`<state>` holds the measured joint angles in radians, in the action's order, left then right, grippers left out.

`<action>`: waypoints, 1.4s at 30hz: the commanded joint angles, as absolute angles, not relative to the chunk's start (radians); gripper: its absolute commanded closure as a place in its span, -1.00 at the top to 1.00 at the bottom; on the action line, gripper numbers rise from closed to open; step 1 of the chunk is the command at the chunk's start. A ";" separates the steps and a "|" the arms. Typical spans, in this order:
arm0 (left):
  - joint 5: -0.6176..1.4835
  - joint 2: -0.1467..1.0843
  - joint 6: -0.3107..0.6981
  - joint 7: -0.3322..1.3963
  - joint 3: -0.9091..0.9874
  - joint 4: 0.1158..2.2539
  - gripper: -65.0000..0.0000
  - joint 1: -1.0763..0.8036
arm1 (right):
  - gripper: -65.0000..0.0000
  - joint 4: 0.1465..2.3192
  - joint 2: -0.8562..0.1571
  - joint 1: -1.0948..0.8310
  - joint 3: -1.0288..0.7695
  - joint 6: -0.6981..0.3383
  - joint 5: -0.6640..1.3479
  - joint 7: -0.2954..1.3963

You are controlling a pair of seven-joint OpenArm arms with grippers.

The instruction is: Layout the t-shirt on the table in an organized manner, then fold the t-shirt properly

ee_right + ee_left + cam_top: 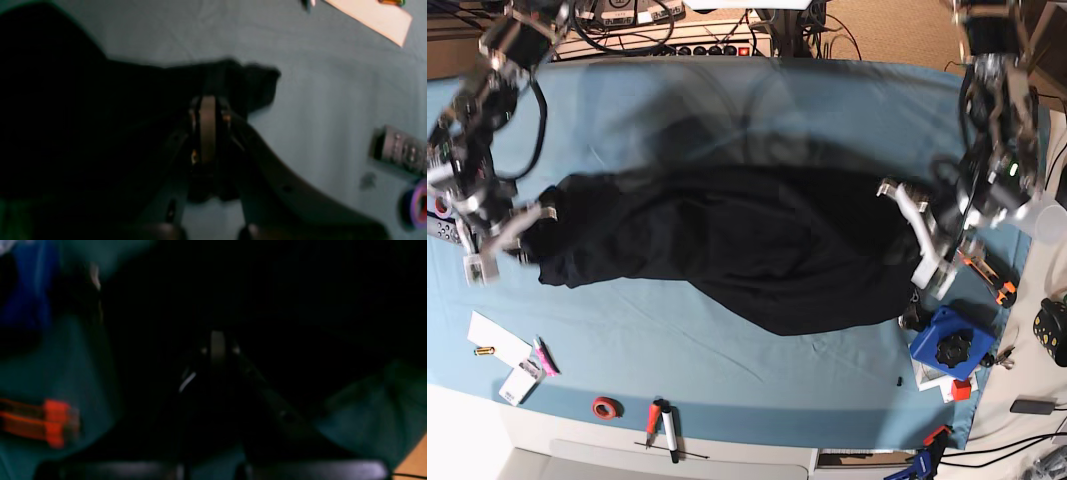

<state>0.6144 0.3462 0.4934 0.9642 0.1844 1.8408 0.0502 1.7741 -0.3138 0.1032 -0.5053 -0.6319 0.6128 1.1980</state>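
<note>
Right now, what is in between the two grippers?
In the base view, the t-shirt stretches across the table between the right gripper and the left gripper. Each gripper is shut on one end of it.

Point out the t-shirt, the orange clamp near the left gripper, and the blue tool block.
t-shirt (757, 250), base view, middle of the black body stretched between both grippers.
orange clamp (992, 280), base view, its bar on the table's right edge.
blue tool block (947, 345), base view, its blue top face.

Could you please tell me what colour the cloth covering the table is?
Light blue; the wide table's smooth cloth shows best in the base view.
</note>
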 commanded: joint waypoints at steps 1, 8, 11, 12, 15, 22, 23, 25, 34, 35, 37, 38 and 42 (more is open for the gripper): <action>0.617 0.352 0.494 0.937 0.173 1.831 -1.00 0.117 | -1.00 1.758 -0.347 0.173 -0.485 -0.626 0.619 1.156; 0.594 0.349 0.498 0.892 0.077 1.463 -1.00 0.542 | -1.00 1.374 -0.476 0.622 -0.305 -0.567 0.528 1.085; 0.587 0.349 0.527 0.851 0.041 1.248 -1.00 0.743 | -1.00 1.136 -0.513 0.850 -0.236 -0.568 0.522 1.042; 0.577 0.349 0.554 0.838 0.026 1.173 -1.00 0.811 | -1.00 1.053 -0.517 0.926 -0.214 -0.568 0.522 1.021; 0.513 0.349 0.574 0.767 -0.026 0.971 -1.00 1.000 | -1.00 0.838 -0.517 1.145 -0.159 -0.568 0.487 0.949; 0.477 0.374 0.537 0.780 -0.035 0.822 -1.00 1.309 | -1.00 0.727 -0.513 1.306 -0.087 -0.551 0.434 0.949; 0.495 0.385 0.535 0.822 -0.035 0.822 -1.00 1.309 | -1.00 0.727 -0.514 1.306 -0.087 -0.551 0.443 0.970; 0.553 0.418 0.536 0.925 -0.035 0.822 -1.00 1.309 | -1.00 0.727 -0.529 1.306 -0.087 -0.551 0.505 1.023; 0.886 0.546 0.574 1.174 -0.035 0.822 -1.00 1.309 | -1.00 0.727 -0.596 1.306 -0.087 -0.553 0.728 1.296; 0.895 0.546 0.577 1.182 -0.035 0.822 -1.00 1.309 | -1.00 0.727 -0.596 1.306 -0.087 -0.553 0.731 1.297; 0.918 0.544 0.577 1.183 -0.035 0.822 -1.00 1.309 | -1.00 0.727 -0.595 1.306 -0.087 -0.554 0.753 1.296; 0.931 0.546 0.577 1.182 -0.035 0.822 -1.00 1.309 | -1.00 0.727 -0.595 1.306 -0.087 -0.557 0.763 1.292; 0.940 0.546 0.577 1.184 -0.035 0.822 -1.00 1.300 | -1.00 0.727 -0.593 1.306 -0.087 -0.571 0.771 1.290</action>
<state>0.9276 0.5358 0.5808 1.2037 -0.0399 0.8070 1.2598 0.7113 -0.5812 1.2655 -0.0837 -0.5694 0.7589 1.3209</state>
